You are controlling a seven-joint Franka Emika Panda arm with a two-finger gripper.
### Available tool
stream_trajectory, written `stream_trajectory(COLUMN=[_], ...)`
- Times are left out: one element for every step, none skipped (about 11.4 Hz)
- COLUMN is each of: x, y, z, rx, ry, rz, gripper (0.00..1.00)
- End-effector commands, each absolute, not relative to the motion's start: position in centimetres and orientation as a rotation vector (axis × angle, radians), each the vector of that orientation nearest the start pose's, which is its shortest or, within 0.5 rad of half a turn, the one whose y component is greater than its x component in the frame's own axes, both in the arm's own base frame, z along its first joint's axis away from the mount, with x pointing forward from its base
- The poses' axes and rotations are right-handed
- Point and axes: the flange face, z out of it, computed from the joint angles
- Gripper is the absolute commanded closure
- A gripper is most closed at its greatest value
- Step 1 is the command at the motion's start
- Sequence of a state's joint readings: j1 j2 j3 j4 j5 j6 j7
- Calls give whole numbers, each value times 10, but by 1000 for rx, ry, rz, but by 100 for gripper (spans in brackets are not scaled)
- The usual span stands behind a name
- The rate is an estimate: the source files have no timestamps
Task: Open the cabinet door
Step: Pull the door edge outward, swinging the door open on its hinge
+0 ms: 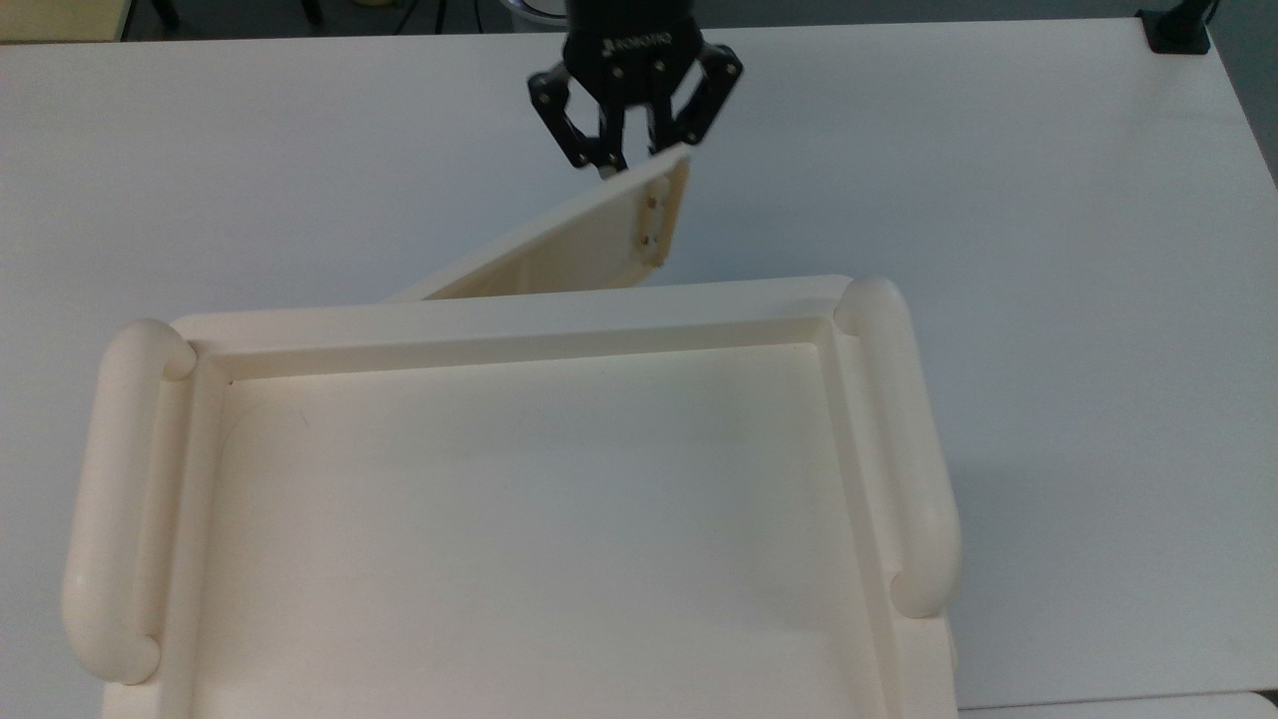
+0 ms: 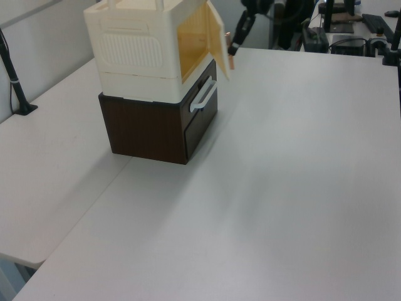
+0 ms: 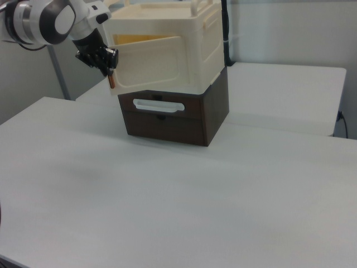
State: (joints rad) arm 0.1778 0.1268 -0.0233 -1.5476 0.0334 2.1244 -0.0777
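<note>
The gripper [image 1: 627,160] has its jaws pinched on the free edge of the cabinet door [image 1: 569,250], which stands partly open. Best to follow the hinge's arc smoothly, so the cream cabinet [image 2: 141,47] doesn't shift.

Cream door [image 1: 559,255], yellow-orange interior [image 2: 191,39]. Cream top [image 1: 519,499]. Dark brown drawer unit [image 3: 184,120], white handle [image 3: 158,104]. Black gripper [image 1: 627,165]. White table [image 2: 282,188].

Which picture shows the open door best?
The right view: the cabinet door faces the camera, swung out with the tool at its free edge. The top view shows it from above; the left view shows it almost edge-on.
</note>
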Motion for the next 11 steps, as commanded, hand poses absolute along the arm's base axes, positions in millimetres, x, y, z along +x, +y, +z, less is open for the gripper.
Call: stream_trajectory(x=[599, 592, 586, 577, 570, 559, 550, 543, 537, 528, 523], y=[43, 27, 8, -9, -21, -32, -45, -51, -58, -68, -77], z=[626, 627, 629, 633, 631, 637, 636, 638, 639, 645, 649], rx=[-3030, -3015, -3001, -2979, -2979, -2980, -2981, -2985, -2991, -3006, -3031], ry=[-325, -376, -434, -469, -460, -442, -415, -389, -362, -340, -313], rz=[-513, -448, -409, -367, -296, -255, -187, -145, -103, -83, -73], gripper=[73, 56, 29, 20, 10, 0, 0, 0, 0, 0, 0])
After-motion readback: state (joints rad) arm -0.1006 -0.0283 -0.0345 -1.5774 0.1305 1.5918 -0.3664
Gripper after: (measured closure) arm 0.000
